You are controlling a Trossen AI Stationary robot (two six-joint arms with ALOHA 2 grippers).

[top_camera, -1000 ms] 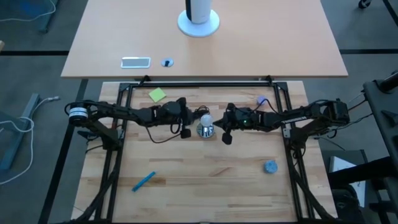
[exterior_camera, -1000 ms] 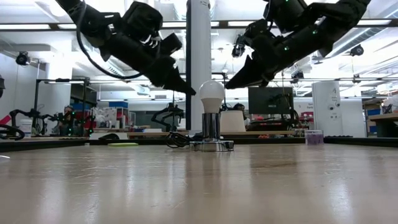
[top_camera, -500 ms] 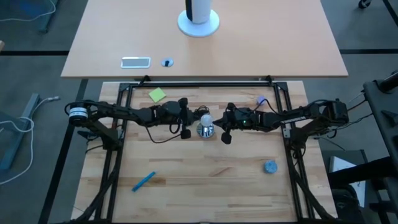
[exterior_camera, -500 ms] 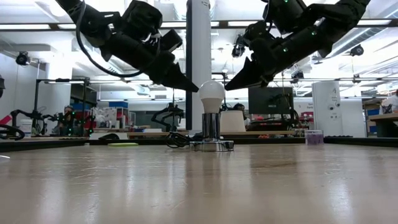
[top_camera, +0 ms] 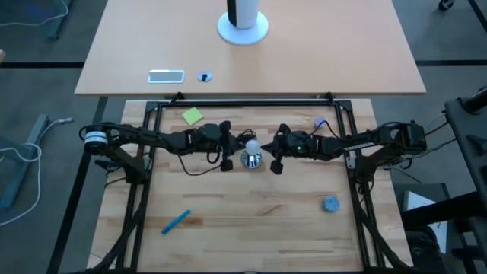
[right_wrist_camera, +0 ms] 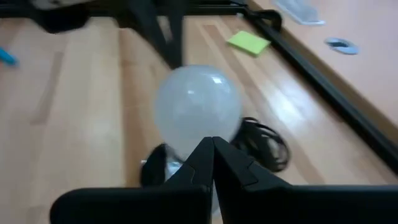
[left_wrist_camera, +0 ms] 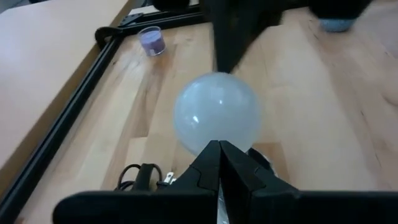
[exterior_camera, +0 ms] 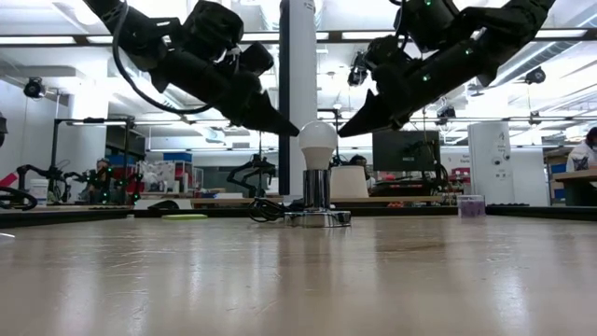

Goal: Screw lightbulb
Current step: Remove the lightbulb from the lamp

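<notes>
2 dark arms reach in from opposite side edges of the wooden tabletop (top_camera: pixel 251 217) and meet near its middle, a little toward the far edge. Between them stands the lightbulb (exterior_camera: pixel 317 142), upright, its screw base seated in a round shiny metal socket (exterior_camera: pixel 316 190) that rests on the tabletop with a black cord (right_wrist_camera: pixel 264 142) coiled beside it.

From above, the left tool (top_camera: pixel 227 144) sits just beside the lightbulb on the left side, and the right tool (top_camera: pixel 278 150) sits just beside it on the right. From table height each tool slopes down toward the white globe; the left tip looks to be at or touching the globe's upper edge, while the right tip stands slightly apart from it.

Each wrist camera shows its own 2 fingers (left_wrist_camera: pixel 219 171) pressed together into a single point, with the lightbulb (left_wrist_camera: pixel 217 118) just ahead of that point. Both tools are therefore narrow, fingers drawn tight, and neither holds anything; the right tool's fingers (right_wrist_camera: pixel 212 163) likewise meet in front of the globe.

Elsewhere on the tabletop, a yellow-green note (top_camera: pixel 192 116) lies toward the far left corner, a small purple cup (top_camera: pixel 319 122) toward the far right corner, a blue marker (top_camera: pixel 176 221) toward the near left, and a blue-grey round cap (top_camera: pixel 330 204) toward the near right.
</notes>
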